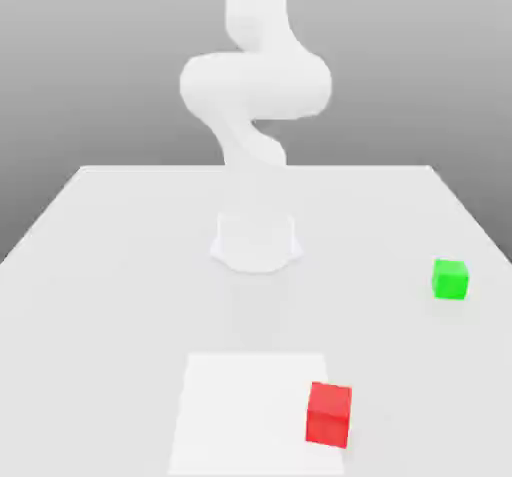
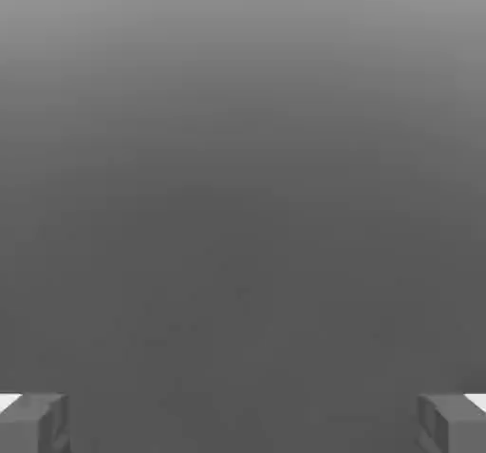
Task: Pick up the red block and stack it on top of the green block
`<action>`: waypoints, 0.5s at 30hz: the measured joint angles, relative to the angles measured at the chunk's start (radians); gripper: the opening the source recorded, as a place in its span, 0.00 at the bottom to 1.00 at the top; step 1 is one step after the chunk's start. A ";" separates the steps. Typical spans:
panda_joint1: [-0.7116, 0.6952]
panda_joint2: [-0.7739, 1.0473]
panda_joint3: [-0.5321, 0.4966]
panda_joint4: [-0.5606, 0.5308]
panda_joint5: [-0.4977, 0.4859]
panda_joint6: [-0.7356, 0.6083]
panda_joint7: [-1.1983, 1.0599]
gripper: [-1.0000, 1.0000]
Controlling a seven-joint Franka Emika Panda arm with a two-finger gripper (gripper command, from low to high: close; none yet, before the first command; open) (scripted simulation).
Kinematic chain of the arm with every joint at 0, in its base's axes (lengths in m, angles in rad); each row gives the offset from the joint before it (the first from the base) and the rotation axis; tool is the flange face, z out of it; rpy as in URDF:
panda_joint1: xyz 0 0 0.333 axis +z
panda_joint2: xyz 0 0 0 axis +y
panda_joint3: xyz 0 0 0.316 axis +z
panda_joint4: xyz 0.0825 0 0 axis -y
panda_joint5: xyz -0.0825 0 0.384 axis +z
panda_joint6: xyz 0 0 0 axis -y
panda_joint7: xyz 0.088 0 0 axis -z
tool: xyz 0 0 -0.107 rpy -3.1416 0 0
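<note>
Red block (image 1: 329,414) near table (image 1: 120,255) front edge, green block (image 1: 450,279) well apart (both untouched); gripper (image 2: 243,423) fingers wide, empty.

red block (image 1: 329,414): plain bright red, smooth matt faces with no sheen, pattern or grain; looks like solid painted plastic.
green block (image 1: 450,278): plain bright green, smooth and even, matt, the same plastic look as the red one.
bench (image 1: 110,265): flat, very pale grey-white top, smooth, matt, no texture or seams.
pale patch (image 1: 240,405): a whiter rectangle on the near part of the bench, smooth and flat.
arm (image 1: 255,85): white casing, smooth and rounded, soft matt look without sharp highlights.
gripper (image 2: 243,423): finger pads (image 2: 38,424) dull grey, matt, flat-faced, with white edges at the outer corners.
</note>
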 joint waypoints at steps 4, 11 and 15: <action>-0.031 0.152 0.060 -0.044 -0.036 0.065 0.090 0.50; -0.063 0.409 0.136 -0.118 -0.097 0.174 0.243 0.50; -0.064 0.554 0.162 -0.161 -0.122 0.238 0.322 0.50</action>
